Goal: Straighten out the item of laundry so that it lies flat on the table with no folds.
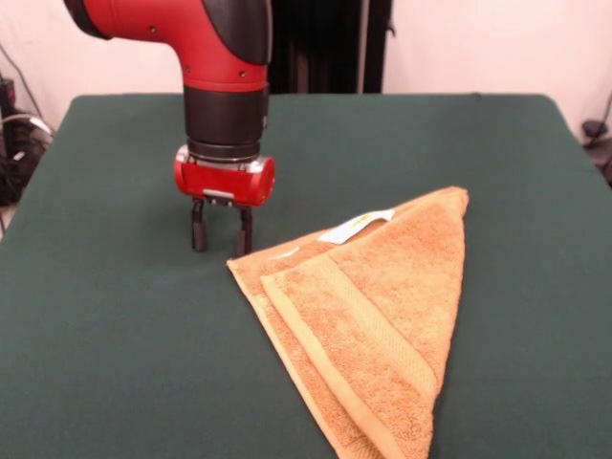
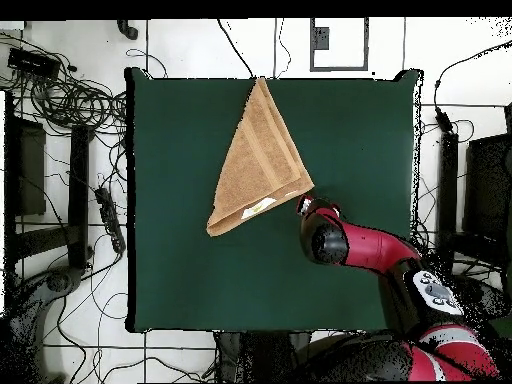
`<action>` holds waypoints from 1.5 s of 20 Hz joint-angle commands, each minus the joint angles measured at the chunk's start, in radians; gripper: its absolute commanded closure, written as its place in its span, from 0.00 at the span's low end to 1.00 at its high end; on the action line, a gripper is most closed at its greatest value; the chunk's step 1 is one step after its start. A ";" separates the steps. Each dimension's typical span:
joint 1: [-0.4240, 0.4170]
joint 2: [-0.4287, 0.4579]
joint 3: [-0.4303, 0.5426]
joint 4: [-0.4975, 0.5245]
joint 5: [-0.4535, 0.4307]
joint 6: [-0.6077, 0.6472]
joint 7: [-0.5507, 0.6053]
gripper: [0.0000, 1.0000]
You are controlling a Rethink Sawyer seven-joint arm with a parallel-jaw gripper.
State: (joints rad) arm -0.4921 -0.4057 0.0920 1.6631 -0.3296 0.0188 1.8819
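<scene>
Your gripper (image 1: pixel 221 232) hangs with its two dark fingers spread, a clear gap between them, and nothing held; the tips look to be at or just above the table (image 1: pixel 105 325). Just beside it, toward the camera across the table and off to the picture's right in the front view, lies the towel (image 1: pixel 368 311), folded over into a triangle, its nearest corner almost touching one finger. The upper layer sits a little inside the lower one along that edge, so two edges run close together there. That is your main risk: if you close on that corner as it lies, you will likely pinch both layers at once and drag the whole triangle instead of opening the fold. Come in too shallow and the fingers may slide off the terry; press too hard and they may catch the felt. A little farther from the gripper, the small white tag (image 1: pixel 356 227) lies on the towel's far edge. Above, the red and black arm (image 2: pixel 365 245) drops straight down, wrist vertical, reaching across from the pedestal.
</scene>
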 commanded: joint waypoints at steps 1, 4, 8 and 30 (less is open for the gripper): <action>0.041 0.181 0.094 -0.040 0.010 -0.046 0.123 0.00; 0.078 0.096 0.065 0.010 0.048 0.017 0.150 0.00; 0.121 -0.032 0.051 0.052 0.086 0.147 0.146 0.00; 0.129 -0.015 0.078 0.032 0.118 0.163 0.119 0.00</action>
State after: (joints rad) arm -0.3803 -0.4914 0.0760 1.6842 -0.2525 0.1385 1.8819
